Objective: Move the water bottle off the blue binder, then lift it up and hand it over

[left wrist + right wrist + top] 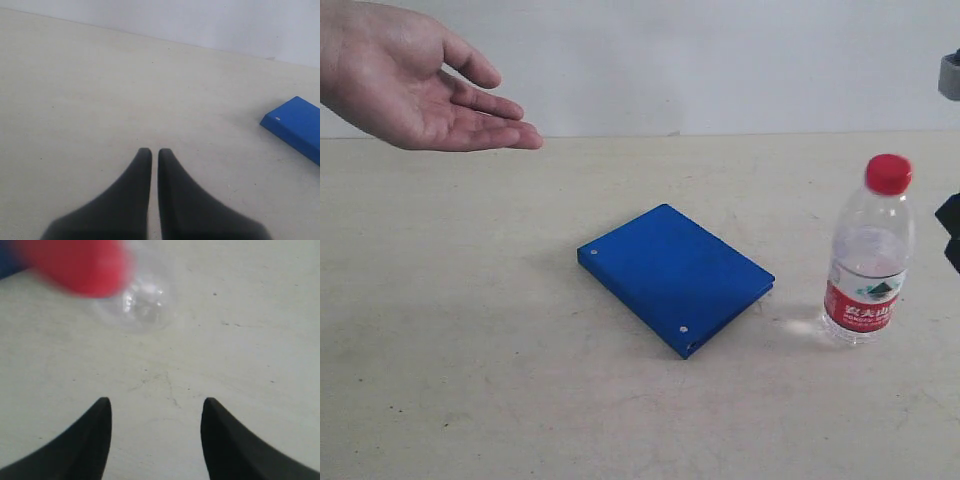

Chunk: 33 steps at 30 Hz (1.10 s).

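The water bottle stands upright on the table, to the right of the blue binder and apart from it. The binder lies flat at the table's middle with nothing on it; one corner shows in the left wrist view. My right gripper is open and empty, above and beside the bottle, whose blurred red cap and clear body fill that view's upper part. Only a dark bit of that gripper shows at the exterior view's right edge. My left gripper is shut on nothing, over bare table.
A person's open hand is held out palm up at the upper left, above the table's far edge. A pale wall runs behind the table.
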Available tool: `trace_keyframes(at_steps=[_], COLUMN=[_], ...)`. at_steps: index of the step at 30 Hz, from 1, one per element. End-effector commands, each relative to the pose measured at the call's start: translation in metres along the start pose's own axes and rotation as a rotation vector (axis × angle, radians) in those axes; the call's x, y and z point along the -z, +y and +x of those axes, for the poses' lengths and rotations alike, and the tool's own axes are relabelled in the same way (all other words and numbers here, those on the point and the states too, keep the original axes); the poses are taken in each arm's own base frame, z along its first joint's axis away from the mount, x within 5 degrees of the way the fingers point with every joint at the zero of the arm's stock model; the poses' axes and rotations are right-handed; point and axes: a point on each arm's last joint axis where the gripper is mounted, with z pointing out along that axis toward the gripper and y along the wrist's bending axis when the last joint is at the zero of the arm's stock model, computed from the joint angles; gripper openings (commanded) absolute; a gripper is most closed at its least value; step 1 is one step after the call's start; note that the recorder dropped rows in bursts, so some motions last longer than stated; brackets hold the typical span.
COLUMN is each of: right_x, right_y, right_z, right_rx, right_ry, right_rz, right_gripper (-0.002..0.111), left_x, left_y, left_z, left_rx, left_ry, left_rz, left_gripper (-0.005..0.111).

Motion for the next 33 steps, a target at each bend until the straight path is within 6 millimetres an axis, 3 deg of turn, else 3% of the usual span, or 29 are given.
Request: trace_keyframes(at_steps=[1, 5, 7, 8, 10, 11, 14, 17, 19, 21, 23, 24, 26, 27, 30, 33], right_x=[0.001, 0.003, 0.008, 0.011, 0.034, 0.042, 0.081, 0.092, 0.075, 0.060, 0.042, 0.029, 0.020, 0.016, 0.005, -0.012], right_y=[0.011, 0.016, 0.021, 0.023, 0.038, 0.042, 0.066, 0.091, 0.114, 0.122, 0.128, 0.130, 0.131, 0.131, 0.131, 0.135], right_z=[0.000, -0.008, -0.011, -0.010, -0.002, 0.001, 0.021, 0.030, 0.042, 0.045, 0.049, 0.051, 0.052, 0.053, 0.054, 0.049], right_rx=[0.055, 0.131, 0.113, 0.131, 0.179, 0.192, 0.261, 0.394, 0.547, 0.583, 0.566, 0.543, 0.488, 0.438, 0.371, 0.343], right_ry=[-0.018, -0.121, -0.171, -0.185, -0.273, -0.303, -0.439, -0.466, -0.373, -0.372, -0.380, -0.398, -0.405, -0.395, -0.326, -0.232], right_rz=[-0.117, -0.166, -0.206, -0.225, -0.335, -0.358, -0.534, -0.628, -0.627, -0.581, -0.539, -0.507, -0.497, -0.499, -0.501, -0.505], right_gripper=[0.047, 0.047, 0.041, 0.036, 0.007, -0.001, 0.000, 0.000, 0.000, 0.000, 0.000, 0.000, 0.000, 0.000, 0.000, 0.000], left_x=[0.000, 0.000, 0.000, 0.000, 0.000, 0.000, 0.000, 0.000, 0.000, 0.000, 0.000, 0.000, 0.001, 0.001, 0.001, 0.003], left_y=[-0.001, -0.001, -0.001, -0.001, -0.001, -0.001, -0.001, -0.001, -0.001, -0.001, -0.001, 0.001, 0.003, 0.002, -0.008, -0.013], left_z=[-0.001, -0.001, -0.001, -0.001, -0.001, -0.001, -0.001, -0.001, -0.001, -0.001, -0.002, -0.005, -0.007, -0.008, -0.012, -0.016], left_rx=[0.005, 0.005, 0.005, 0.005, 0.005, 0.005, 0.005, 0.005, 0.005, 0.005, -0.018, -0.155, -0.274, -0.244, 0.243, 0.530], left_ry=[-0.007, -0.008, -0.008, -0.008, -0.008, -0.008, -0.008, -0.008, -0.008, -0.008, -0.018, -0.050, -0.073, -0.089, -0.123, -0.132], left_rz=[0.014, 0.014, 0.014, 0.014, 0.014, 0.014, 0.014, 0.014, 0.014, 0.014, 0.011, -0.014, -0.039, -0.029, 0.104, 0.193], left_gripper=[0.005, 0.005, 0.005, 0.005, 0.005, 0.005, 0.005, 0.005, 0.005, 0.005, 0.005, 0.005, 0.005, 0.005, 0.005, 0.005])
